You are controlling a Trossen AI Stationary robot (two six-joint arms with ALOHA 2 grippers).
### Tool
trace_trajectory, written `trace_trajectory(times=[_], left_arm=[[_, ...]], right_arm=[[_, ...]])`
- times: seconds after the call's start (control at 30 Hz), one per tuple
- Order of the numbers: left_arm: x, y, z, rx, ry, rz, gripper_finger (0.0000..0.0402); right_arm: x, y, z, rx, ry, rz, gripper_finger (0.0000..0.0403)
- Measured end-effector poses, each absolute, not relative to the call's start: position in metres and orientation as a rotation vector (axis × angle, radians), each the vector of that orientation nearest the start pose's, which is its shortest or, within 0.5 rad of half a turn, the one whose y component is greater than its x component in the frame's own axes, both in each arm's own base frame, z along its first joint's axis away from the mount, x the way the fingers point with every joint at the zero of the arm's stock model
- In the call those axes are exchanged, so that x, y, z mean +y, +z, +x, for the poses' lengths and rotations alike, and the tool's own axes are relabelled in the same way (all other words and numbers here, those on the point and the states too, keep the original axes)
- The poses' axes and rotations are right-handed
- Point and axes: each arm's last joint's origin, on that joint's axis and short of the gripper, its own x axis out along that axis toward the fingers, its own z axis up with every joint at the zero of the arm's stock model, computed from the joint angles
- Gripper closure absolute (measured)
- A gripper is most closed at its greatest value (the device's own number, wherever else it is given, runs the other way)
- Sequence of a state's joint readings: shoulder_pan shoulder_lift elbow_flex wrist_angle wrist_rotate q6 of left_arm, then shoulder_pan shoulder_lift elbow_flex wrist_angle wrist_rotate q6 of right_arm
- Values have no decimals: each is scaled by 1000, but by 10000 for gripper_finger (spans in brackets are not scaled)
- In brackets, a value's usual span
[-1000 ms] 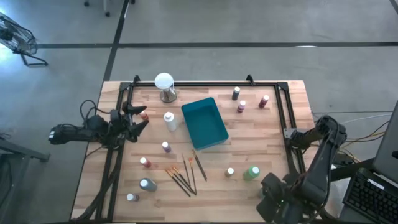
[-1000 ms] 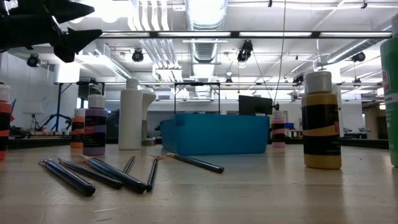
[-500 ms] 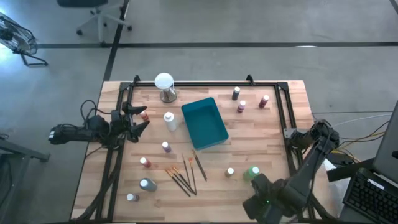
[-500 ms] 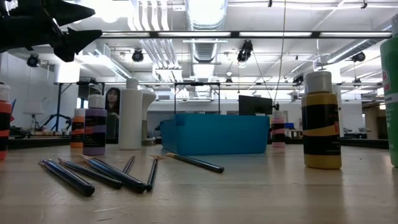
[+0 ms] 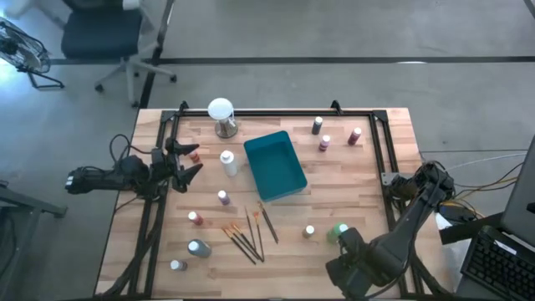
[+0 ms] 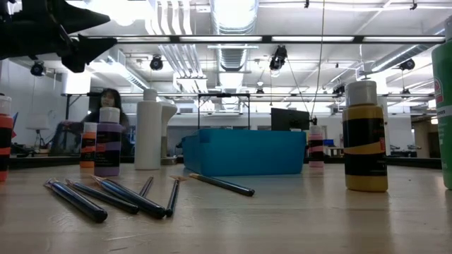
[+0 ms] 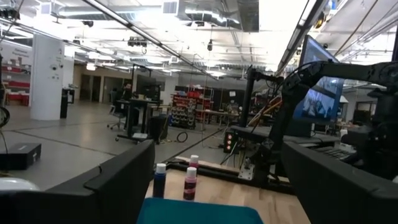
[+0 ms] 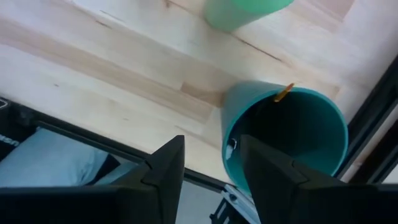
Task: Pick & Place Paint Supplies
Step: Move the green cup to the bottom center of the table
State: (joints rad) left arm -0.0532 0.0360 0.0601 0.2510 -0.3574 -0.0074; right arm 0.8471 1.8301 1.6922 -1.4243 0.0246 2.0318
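1. The right gripper (image 8: 208, 165) hovers at the table's near right corner, fingers parted and empty, above a teal round cup (image 8: 292, 134) beside a green bottle (image 5: 338, 232).
2. The left gripper (image 5: 185, 160) waits at the left edge, spread wide, empty.
3. Dark-handled thin brushes (image 5: 245, 237) lie near the teal rectangular tray (image 5: 275, 165).
4. Small white-capped bottles (image 5: 324, 142) stand scattered across the wooden table (image 5: 359, 188).

The right arm covered part of the green bottle (image 5: 338, 231) in the high view. The low view's edge cut off the same green bottle (image 6: 443, 113) and an orange-labelled one (image 6: 4, 137). A person (image 6: 107, 113) behind the bench was blurred. The teal cup (image 8: 292, 143) ran partly behind the right wrist's fingers (image 8: 163, 174).
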Motion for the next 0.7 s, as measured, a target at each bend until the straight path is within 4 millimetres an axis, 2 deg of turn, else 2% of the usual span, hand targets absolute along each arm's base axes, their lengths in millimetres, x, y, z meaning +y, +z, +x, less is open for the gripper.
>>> trace_trajectory(times=[0.7], left_arm=[[5, 205, 91, -276, 298, -90, 46]], right_arm=[[254, 265, 223, 1397, -934, 912, 309]])
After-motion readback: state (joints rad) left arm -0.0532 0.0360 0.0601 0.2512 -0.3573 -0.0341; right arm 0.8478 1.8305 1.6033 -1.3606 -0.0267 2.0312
